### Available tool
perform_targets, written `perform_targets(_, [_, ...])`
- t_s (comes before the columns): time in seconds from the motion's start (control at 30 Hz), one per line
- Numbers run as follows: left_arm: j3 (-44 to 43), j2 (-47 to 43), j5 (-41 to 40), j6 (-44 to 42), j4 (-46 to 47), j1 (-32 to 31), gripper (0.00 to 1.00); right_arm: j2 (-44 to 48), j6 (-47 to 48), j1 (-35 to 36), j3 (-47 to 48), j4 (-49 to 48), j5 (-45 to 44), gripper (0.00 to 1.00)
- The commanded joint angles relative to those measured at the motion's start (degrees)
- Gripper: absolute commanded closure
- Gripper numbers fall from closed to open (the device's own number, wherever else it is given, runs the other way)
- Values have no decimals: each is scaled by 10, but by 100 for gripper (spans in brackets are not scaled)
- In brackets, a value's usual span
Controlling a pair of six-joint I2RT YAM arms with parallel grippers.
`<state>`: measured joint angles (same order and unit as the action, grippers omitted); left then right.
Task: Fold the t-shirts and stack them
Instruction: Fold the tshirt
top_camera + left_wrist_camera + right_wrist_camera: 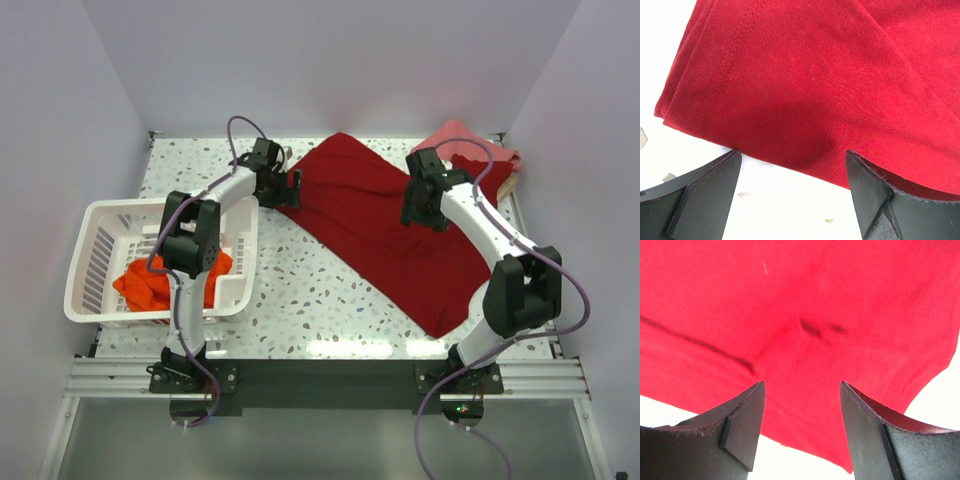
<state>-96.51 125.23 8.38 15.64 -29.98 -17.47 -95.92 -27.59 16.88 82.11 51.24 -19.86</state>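
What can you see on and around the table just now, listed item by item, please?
crimson shirt: one, dark red, spread flat across the middle of the table.
orange shirt: one, orange-red, bunched inside the basket.
pink shirt: one, pink, folded, far right corner.
basket: one, white, slotted, left side of the table.
table: one, white with speckles.
left gripper: one, black, open at the crimson shirt's left edge.
right gripper: one, black, open over the crimson shirt's right part.

Top view looks down; both wrist views closely face crimson shirt.
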Motion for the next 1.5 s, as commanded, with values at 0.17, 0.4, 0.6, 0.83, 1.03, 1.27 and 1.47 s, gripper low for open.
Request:
perform_targets(0.17, [3, -30, 14, 1, 24, 4, 10, 90, -79, -20, -155, -37, 148, 36])
perform_targets(0.4, [-16, -7, 23, 4, 28, 5, 10, 104, -91, -20, -237, -57, 164, 36])
perform_targets(0.6, [-19, 2, 2, 7, 13, 6, 10, 79, -105, -12, -274, -79, 179, 37])
perform_targets(0.83, [-11, -30, -13, 11, 13, 8, 10, 56, -129, 3, -311, -89, 174, 37])
perform_targets(1.03, [-33, -30, 22, 25, 39, -4, 10, 38, -138, 17, -330, -83, 179, 37])
perform_targets(1.27, [0, -17, 75, 59, 109, -15, 10, 31, -168, 40, -357, -77, 194, 38])
perform_targets(1.47, [28, -5, 76, 61, 137, -15, 10, 45, -197, 64, -375, -72, 198, 38])
